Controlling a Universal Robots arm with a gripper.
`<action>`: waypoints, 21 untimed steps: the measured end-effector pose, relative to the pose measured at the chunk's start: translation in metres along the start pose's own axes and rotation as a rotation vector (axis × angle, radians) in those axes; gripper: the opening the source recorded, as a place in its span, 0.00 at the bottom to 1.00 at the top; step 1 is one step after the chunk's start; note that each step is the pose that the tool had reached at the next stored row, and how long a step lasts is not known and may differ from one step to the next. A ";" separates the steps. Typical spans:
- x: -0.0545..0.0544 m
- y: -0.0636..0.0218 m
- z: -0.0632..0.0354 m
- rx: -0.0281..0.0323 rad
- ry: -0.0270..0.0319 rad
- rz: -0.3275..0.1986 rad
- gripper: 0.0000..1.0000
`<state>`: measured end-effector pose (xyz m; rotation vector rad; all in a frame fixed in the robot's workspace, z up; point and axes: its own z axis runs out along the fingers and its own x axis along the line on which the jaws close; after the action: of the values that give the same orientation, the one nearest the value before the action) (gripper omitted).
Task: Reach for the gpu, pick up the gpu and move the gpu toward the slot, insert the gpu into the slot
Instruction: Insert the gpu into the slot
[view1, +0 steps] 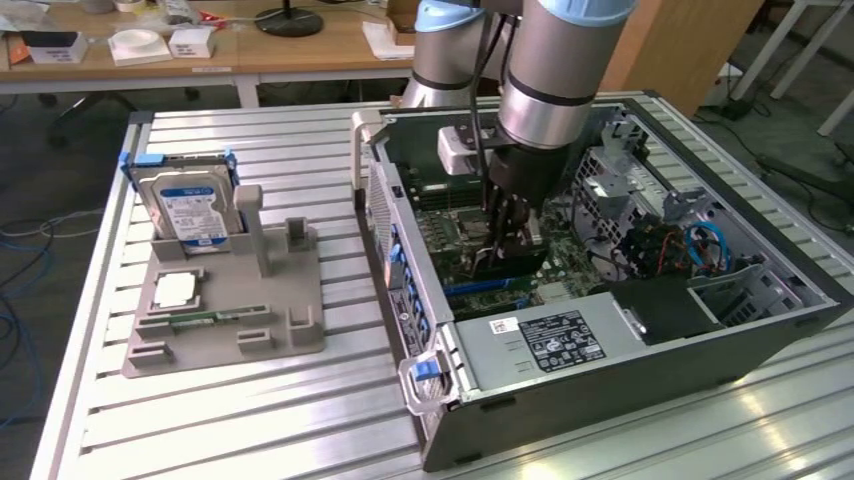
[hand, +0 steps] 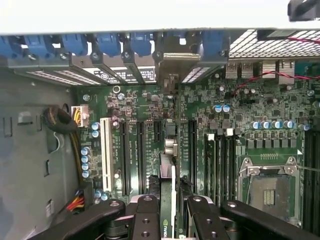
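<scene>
My gripper (view1: 502, 238) reaches down into the open computer case (view1: 747, 330) and is shut on the gpu (view1: 507, 264), a thin dark card held upright over the motherboard. In the wrist view the gpu (hand: 170, 150) shows edge-on between my two black fingers (hand: 146, 216). Its silver bracket (hand: 176, 57) lies against the case's rear openings. The card runs in line with the long black slots (hand: 141, 156) on the green motherboard (hand: 235, 105). The slot right under the card is hidden by it, and I cannot tell whether the card is seated.
A grey holder (view1: 227, 320) on the slatted table at the exterior view's left carries a blue-labelled hard drive (view1: 187, 205), a processor chip (view1: 176, 290) and a green memory stick (view1: 207, 318). Inside the case are a white slot (hand: 106, 152), a CPU socket (hand: 272, 187) and cables (hand: 62, 120).
</scene>
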<state>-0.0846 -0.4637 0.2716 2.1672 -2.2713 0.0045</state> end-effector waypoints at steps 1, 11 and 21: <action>0.000 0.0002 0.0012 0.0001 -0.0001 0.000 0.26; 0.000 0.0057 0.0027 0.0002 0.0001 0.000 0.26; -0.001 0.0058 0.0027 0.0098 -0.0007 0.000 0.26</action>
<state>-0.0903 -0.4624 0.2689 2.1721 -2.2766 0.0150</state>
